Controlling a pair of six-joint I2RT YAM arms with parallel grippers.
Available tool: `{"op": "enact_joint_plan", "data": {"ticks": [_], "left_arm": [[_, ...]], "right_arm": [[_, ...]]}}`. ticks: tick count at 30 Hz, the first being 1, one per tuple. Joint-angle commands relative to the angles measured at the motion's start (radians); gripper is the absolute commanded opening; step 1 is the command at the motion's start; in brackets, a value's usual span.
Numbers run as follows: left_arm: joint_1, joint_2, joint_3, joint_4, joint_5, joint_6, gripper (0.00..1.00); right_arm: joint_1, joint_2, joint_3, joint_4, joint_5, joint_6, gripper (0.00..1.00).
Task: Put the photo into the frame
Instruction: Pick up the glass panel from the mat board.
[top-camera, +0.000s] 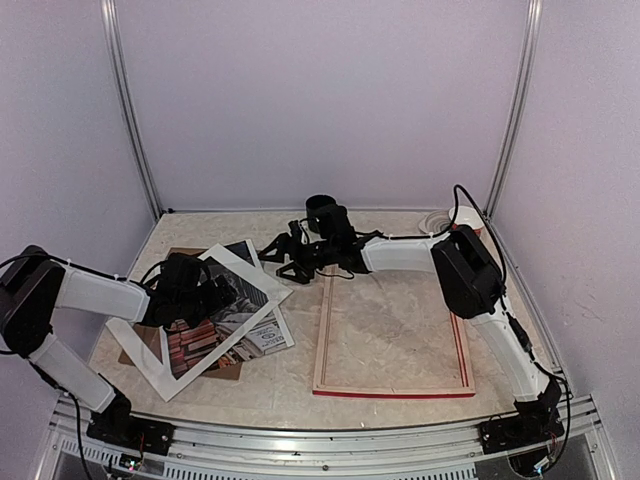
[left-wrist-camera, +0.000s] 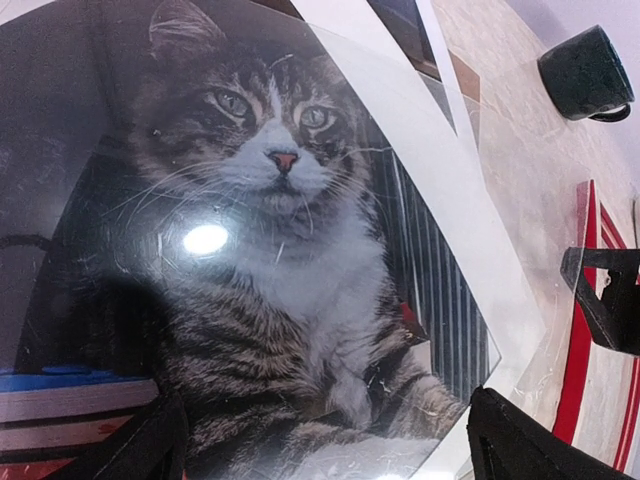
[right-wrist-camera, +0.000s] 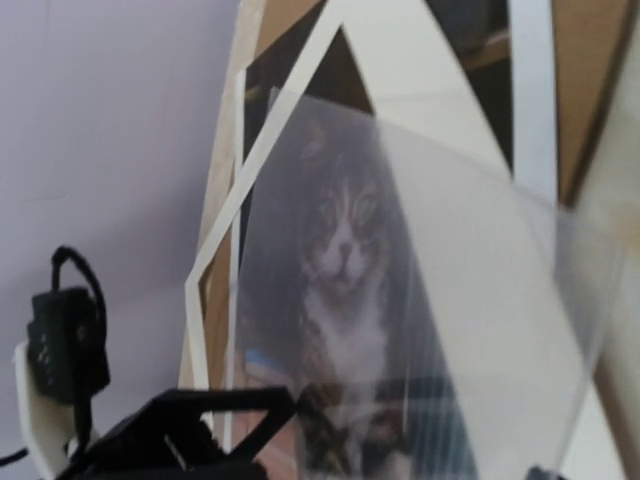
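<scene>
The photo (top-camera: 222, 325) of a tabby cat lies face up at the left on a pile with a white mat (top-camera: 150, 362) and a brown board (top-camera: 228, 371). A clear sheet (left-wrist-camera: 470, 250) covers it in the left wrist view, where the cat (left-wrist-camera: 275, 190) fills the picture. My left gripper (top-camera: 203, 290) is open just above the photo, with its fingers (left-wrist-camera: 530, 445) wide apart. My right gripper (top-camera: 287, 257) reaches left to the far corner of the pile and looks open, with the photo (right-wrist-camera: 345, 260) showing through the clear sheet ahead of it. The frame (top-camera: 395, 392) lies flat at the right.
A dark mug (top-camera: 324, 212) stands behind the right gripper and also shows in the left wrist view (left-wrist-camera: 583, 70). A white cup (top-camera: 466, 217) and a roll sit at the back right corner. The frame's red edge (left-wrist-camera: 578, 330) lies close to the pile.
</scene>
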Motion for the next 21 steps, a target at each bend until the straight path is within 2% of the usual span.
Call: {"op": "enact_joint_plan", "data": {"ticks": [1,9,16,21], "left_arm": [[-0.010,-0.003,-0.023,-0.036,0.017,-0.019,0.96],[-0.011,-0.032,-0.020,-0.032,0.013,-0.022,0.97],[-0.011,-0.030,-0.023,-0.029,0.021,-0.025,0.97],[-0.011,-0.033,-0.029,-0.024,0.022,-0.028,0.97]], "right_arm": [[0.017,-0.096,-0.098,0.091,-0.051,0.023,0.88],[0.031,-0.143,-0.263,0.213,-0.083,0.056,0.89],[0.046,-0.132,-0.324,0.315,-0.103,0.111,0.89],[0.067,-0.132,-0.339,0.323,-0.102,0.127,0.89]]}}
